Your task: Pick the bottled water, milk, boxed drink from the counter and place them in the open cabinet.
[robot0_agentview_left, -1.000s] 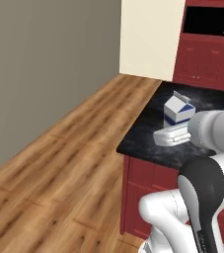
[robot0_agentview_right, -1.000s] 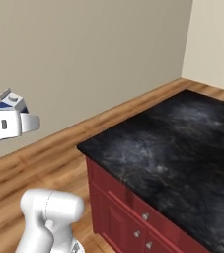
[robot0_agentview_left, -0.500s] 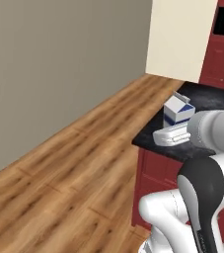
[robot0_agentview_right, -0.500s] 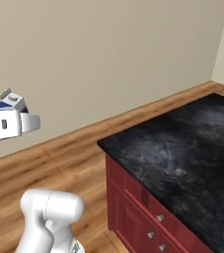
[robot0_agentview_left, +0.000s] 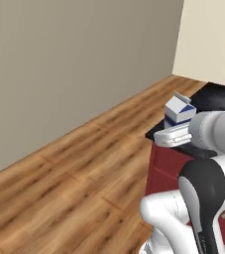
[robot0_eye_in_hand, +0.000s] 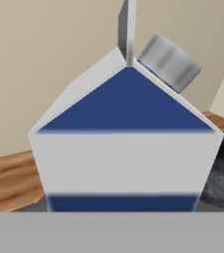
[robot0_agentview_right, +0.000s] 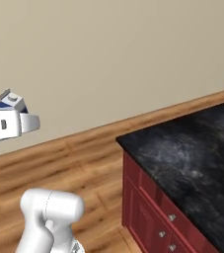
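Observation:
The milk (robot0_agentview_left: 179, 109), a white gable-top carton with a blue band and a grey cap, is held in the air by my gripper (robot0_agentview_left: 175, 130), which is shut on its lower part. From the right base view the milk (robot0_agentview_right: 12, 101) sticks up above the gripper (robot0_agentview_right: 16, 116) at the far left, over the wooden floor. In the hand view the milk (robot0_eye_in_hand: 126, 148) stands upright and very close. The black marbled counter (robot0_agentview_left: 218, 94) lies behind and to the right of the hand. The bottled water, boxed drink and open cabinet are out of view.
A plain beige wall (robot0_agentview_left: 74, 64) runs along the left over a wooden floor (robot0_agentview_left: 69, 183). The counter (robot0_agentview_right: 192, 148) sits on a red base with knobbed drawers (robot0_agentview_right: 165, 225). A cream wall panel (robot0_agentview_left: 208, 34) stands at the far right.
The whole picture has shifted: the base has turned, so the counter slides right in both base views. The milk stays in my gripper in the same place relative to the arm.

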